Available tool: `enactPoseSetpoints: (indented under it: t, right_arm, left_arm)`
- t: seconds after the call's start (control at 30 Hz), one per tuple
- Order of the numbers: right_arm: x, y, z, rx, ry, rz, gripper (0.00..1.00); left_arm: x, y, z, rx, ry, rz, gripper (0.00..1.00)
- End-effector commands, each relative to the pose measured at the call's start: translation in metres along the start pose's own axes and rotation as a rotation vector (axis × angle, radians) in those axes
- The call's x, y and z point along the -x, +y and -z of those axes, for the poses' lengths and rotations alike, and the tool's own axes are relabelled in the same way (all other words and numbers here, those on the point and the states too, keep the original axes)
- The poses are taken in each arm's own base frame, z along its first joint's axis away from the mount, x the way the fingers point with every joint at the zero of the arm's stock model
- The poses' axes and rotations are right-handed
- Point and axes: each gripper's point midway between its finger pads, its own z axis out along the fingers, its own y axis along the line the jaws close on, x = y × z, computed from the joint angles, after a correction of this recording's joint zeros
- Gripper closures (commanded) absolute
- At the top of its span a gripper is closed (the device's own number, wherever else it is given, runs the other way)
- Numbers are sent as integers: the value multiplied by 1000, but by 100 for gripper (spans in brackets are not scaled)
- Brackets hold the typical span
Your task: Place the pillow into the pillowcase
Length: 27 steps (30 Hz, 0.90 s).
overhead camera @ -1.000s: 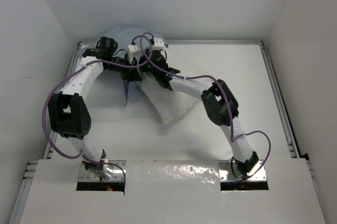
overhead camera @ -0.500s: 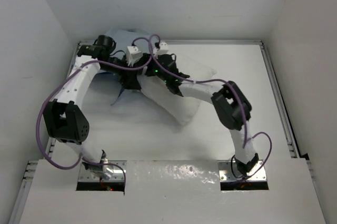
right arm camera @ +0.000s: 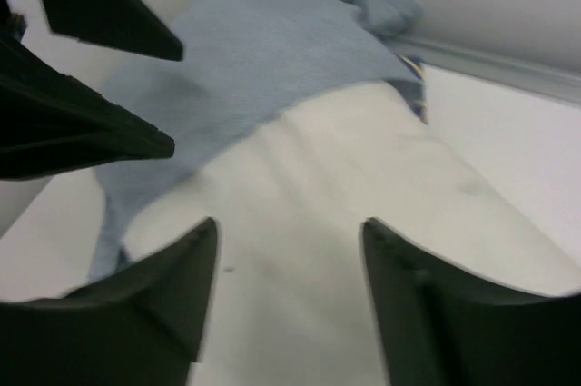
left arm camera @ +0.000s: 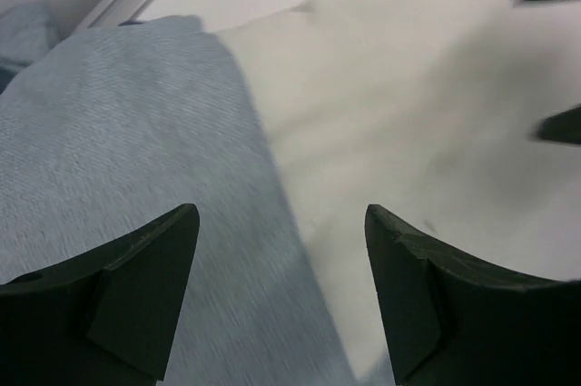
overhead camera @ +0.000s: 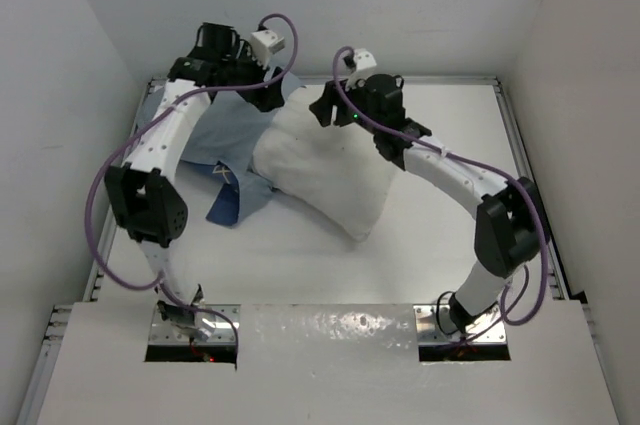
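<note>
The white pillow (overhead camera: 325, 170) lies slantwise on the table, its near corner pointing toward the arms. The pillowcase (overhead camera: 215, 135) spreads grey-blue at its left end, with a dark navy flap (overhead camera: 228, 203) below. The cloth edge overlaps the pillow's left end; I cannot tell whether that end is inside. My left gripper (overhead camera: 268, 97) hovers open over that seam, with the pillowcase (left arm camera: 118, 141) and pillow (left arm camera: 408, 113) beneath my left gripper (left arm camera: 281, 222). My right gripper (overhead camera: 322, 107) is open above the pillow (right arm camera: 345, 177), empty, facing the pillowcase (right arm camera: 254, 41). My right gripper (right arm camera: 290, 227) holds nothing.
A metal rail (overhead camera: 520, 145) borders the table on the right and back, with white walls close on three sides. A bunched bit of blue cloth (right arm camera: 377, 4) sits against the back rail. The arm bases (overhead camera: 190, 320) stand at the near edge.
Both grippers were shut close together on the fabric, then opened and rose toward the back wall. The pillow and pillowcase have dropped and now lie spread on the table.
</note>
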Motion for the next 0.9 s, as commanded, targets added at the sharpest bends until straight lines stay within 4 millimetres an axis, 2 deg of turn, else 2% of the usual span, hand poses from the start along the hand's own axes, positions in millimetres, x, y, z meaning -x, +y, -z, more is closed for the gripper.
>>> enactPoseSetpoints:
  t: [0.0, 0.03, 0.13, 0.17, 0.23, 0.27, 0.33, 0.37, 0.4, 0.5, 0.53, 0.57, 0.6, 0.67, 0.7, 0.73, 0.77, 0.8, 0.87]
  right_arm:
    - [12, -46, -8, -39, 14, -38, 30]
    - [17, -50, -22, -15, 12, -33, 19]
    - [17, -64, -45, 2, 19, -44, 9]
    - [11, -70, -62, 14, 28, -60, 5]
    - [3, -71, -80, 63, 33, -75, 3]
    - [-11, -77, -96, 74, 50, -98, 3]
    - [-26, -70, -110, 146, 77, -140, 3]
    - [-23, -64, -117, 182, 73, -157, 3]
    - [-44, -64, -124, 202, 113, -212, 3]
    - [-68, -45, -126, 267, 159, -280, 3]
    - [-82, -34, -124, 292, 189, -286, 5]
    - [-88, -24, -122, 318, 206, -281, 10]
    - [-95, -16, -120, 335, 229, -281, 29]
    - [-106, 15, -109, 406, 272, -275, 54]
    - [-108, 26, -105, 427, 281, -280, 71]
    - [-104, 35, -102, 449, 266, -279, 98]
    - [-103, 51, -95, 467, 269, -305, 100]
    - [-99, 59, -92, 480, 254, -320, 100]
    - [-68, 77, -88, 509, 134, -347, 100]
  left_arm:
    - [18, 60, -25, 310, -19, 70, 27]
    - [18, 71, -38, 342, -17, 82, 27]
    - [9, 94, -52, 431, 14, 90, 28]
    - [5, 99, -61, 448, 30, 88, 30]
    - [-3, 106, -66, 478, 58, 87, 42]
    - [-6, 104, -71, 456, 65, 90, 47]
    - [-11, 95, -75, 410, 70, 92, 59]
    - [-17, 89, -77, 382, 81, 97, 62]
    - [-18, 82, -81, 338, 77, 97, 68]
    - [-20, 76, -84, 305, 78, 104, 100]
    - [-15, 77, -83, 307, 69, 107, 100]
    - [-11, 77, -82, 306, 60, 107, 100]
    - [-7, 76, -80, 302, 54, 107, 100]
    - [10, 71, -75, 274, 8, 95, 100]
    - [18, 69, -73, 263, -11, 87, 100]
    - [24, 66, -71, 243, -31, 82, 100]
    - [35, 58, -70, 201, -63, 70, 100]
    - [41, 52, -69, 175, -78, 63, 100]
    - [51, 27, -71, 72, -95, 33, 100]
